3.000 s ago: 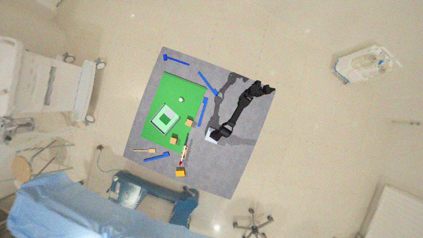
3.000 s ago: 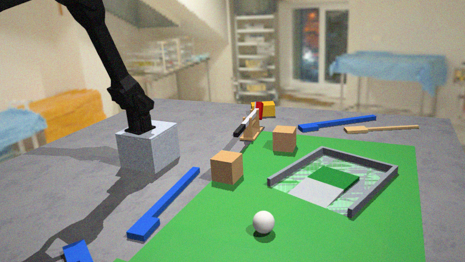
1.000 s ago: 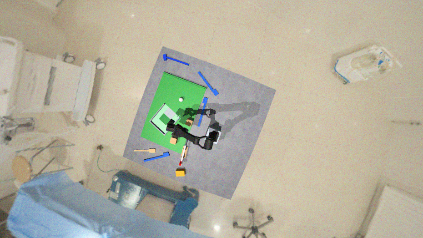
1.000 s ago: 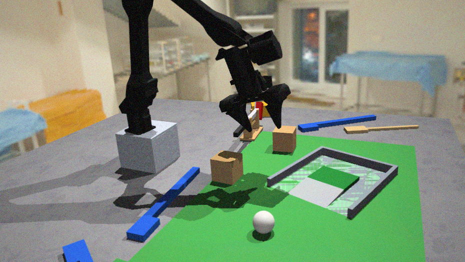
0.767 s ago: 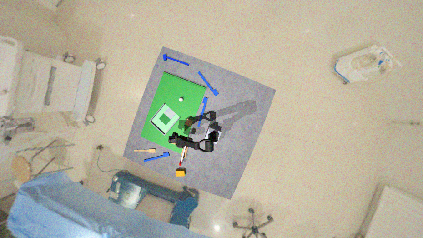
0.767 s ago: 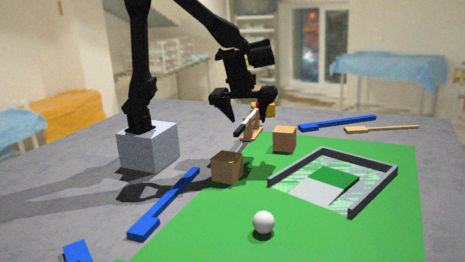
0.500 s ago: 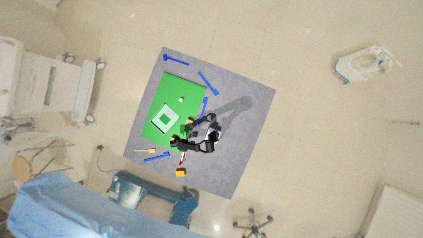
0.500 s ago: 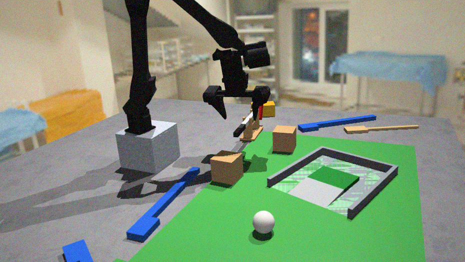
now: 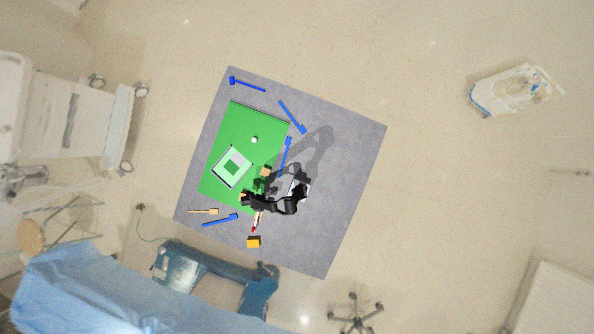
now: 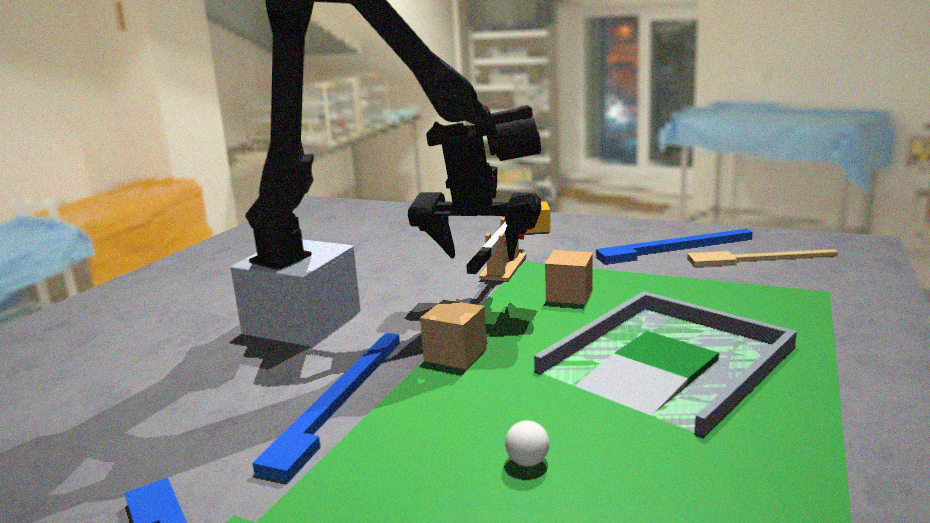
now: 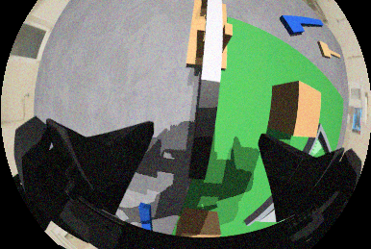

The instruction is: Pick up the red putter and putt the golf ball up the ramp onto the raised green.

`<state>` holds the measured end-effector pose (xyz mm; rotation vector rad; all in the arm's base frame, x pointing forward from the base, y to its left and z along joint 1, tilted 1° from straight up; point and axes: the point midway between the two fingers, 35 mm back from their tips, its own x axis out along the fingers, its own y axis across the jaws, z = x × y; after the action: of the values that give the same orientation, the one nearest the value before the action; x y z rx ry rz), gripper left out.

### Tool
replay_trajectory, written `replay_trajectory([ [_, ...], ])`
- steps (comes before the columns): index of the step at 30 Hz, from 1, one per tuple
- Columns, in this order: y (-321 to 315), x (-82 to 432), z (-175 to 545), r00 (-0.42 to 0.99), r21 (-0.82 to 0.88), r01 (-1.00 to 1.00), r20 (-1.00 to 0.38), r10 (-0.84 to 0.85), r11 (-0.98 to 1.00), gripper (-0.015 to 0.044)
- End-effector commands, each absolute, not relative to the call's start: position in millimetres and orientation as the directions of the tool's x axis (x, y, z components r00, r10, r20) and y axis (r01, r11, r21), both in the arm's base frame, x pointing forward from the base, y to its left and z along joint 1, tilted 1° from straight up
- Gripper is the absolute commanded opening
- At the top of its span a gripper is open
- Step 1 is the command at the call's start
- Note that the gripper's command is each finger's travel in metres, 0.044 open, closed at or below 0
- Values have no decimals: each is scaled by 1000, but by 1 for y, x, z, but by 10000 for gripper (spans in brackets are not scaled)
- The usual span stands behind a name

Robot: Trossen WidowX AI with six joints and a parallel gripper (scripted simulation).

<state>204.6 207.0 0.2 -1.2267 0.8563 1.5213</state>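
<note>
The red putter (image 9: 256, 218) (image 10: 480, 258) (image 11: 212, 33) has a white shaft, a black grip and a red head, mostly hidden in the exterior view. It rests on a wooden stand (image 10: 504, 275) (image 11: 192, 49). My gripper (image 10: 482, 256) (image 11: 210, 134) is wide open, with its fingers on either side of the line of the black grip, touching nothing that I can see. The white golf ball (image 9: 254, 139) (image 10: 526, 443) lies on the green mat (image 9: 245, 115) (image 10: 425, 462). The pale ramp (image 9: 238, 158) (image 10: 629, 382) leads to the raised green (image 9: 231, 167) (image 10: 668, 352).
Grey walls (image 10: 747, 380) stand around the raised green on three sides. Wooden blocks (image 9: 265, 170) (image 10: 453, 335) (image 10: 568, 278) (image 11: 295, 110) stand on the mat near the arm. Blue clubs (image 9: 247, 84) (image 10: 286, 454), a tan club (image 9: 213, 211) (image 10: 713, 258) and a yellow block (image 9: 253, 241) (image 10: 543, 218) lie around.
</note>
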Motion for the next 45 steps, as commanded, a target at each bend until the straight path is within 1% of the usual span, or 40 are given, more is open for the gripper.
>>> replay_trajectory([
  [1, 205, 201, -13, -41, -30, -959, -969, 243, -282, 440],
  [24, 205, 202, -37, -41, -30, -959, -969, 242, -282, 440],
  [39, 205, 204, -33, -34, -37, -958, -970, 243, -284, 46],
  [45, 205, 204, -33, -34, -37, -958, -970, 243, -284, 6],
])
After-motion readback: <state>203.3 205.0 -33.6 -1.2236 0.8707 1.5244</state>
